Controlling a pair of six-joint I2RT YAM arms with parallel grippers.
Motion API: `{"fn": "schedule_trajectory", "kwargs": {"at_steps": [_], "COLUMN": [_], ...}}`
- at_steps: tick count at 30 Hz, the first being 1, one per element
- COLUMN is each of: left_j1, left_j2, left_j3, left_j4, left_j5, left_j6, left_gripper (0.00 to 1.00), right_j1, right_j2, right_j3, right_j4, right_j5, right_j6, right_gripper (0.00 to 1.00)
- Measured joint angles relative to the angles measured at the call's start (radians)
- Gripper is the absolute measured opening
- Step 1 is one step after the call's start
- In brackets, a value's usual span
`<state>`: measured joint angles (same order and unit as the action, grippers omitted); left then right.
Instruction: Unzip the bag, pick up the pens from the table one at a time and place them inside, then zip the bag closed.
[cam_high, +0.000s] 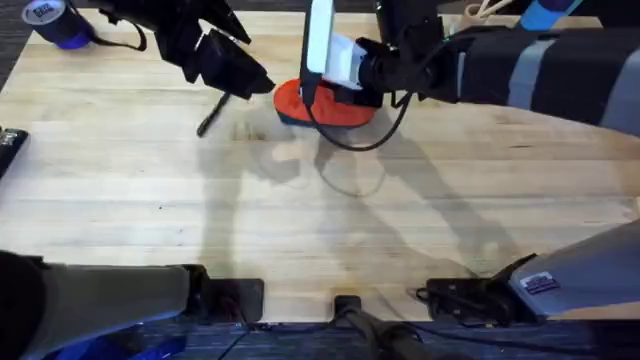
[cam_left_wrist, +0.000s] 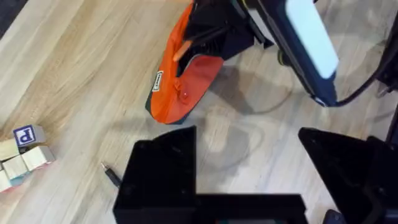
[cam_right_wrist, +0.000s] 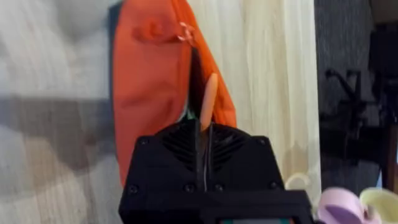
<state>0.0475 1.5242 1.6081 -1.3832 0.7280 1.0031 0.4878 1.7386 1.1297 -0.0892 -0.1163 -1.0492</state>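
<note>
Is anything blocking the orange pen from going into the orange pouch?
Nothing visible does. The right gripper pinches the slim orange pen right at the open zipper slit of the soft orange fabric pouch, its tip pointing into the gap.

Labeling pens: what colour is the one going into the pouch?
Orange pen, poking from the orange pouch; right wrist view shows it best.

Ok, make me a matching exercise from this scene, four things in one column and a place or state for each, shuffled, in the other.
Things:
1. black pen
2. orange pen
3. bag
4. blue tape roll

Places or states:
A. unzipped, opening showing
B. held in the right gripper, tip in the bag's opening
C. at the far left corner of the table
D. lying loose on the wood, untouched

Pairs: 1-D, 2-B, 3-A, 4-C
</note>
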Motion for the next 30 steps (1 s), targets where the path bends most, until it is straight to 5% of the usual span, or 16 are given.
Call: {"fn": "schedule_trajectory", "kwargs": {"at_steps": [23,25,30], "left_j1": [0.0,0.0,0.0], "left_j2": [0.0,0.0,0.0], "left_j3": [0.0,0.0,0.0], "left_j4": [-0.001,-0.001,-0.001], "left_j5": [0.0,0.0,0.0], "left_j6": [0.0,0.0,0.0], "left_gripper": [0.993,0.993,0.993], "right_j1": [0.022,0.023,0.026], "right_j2": [0.005,0.016,0.034], "right_j3": [0.005,0.005,0.006], "right_j4": [-0.038,-0.037,-0.026], "right_j5": [-0.061,-0.064,-0.065], "right_j6": [-0.215,-0.215,-0.203], "right_gripper": [0.05,0.139,0.842]}}
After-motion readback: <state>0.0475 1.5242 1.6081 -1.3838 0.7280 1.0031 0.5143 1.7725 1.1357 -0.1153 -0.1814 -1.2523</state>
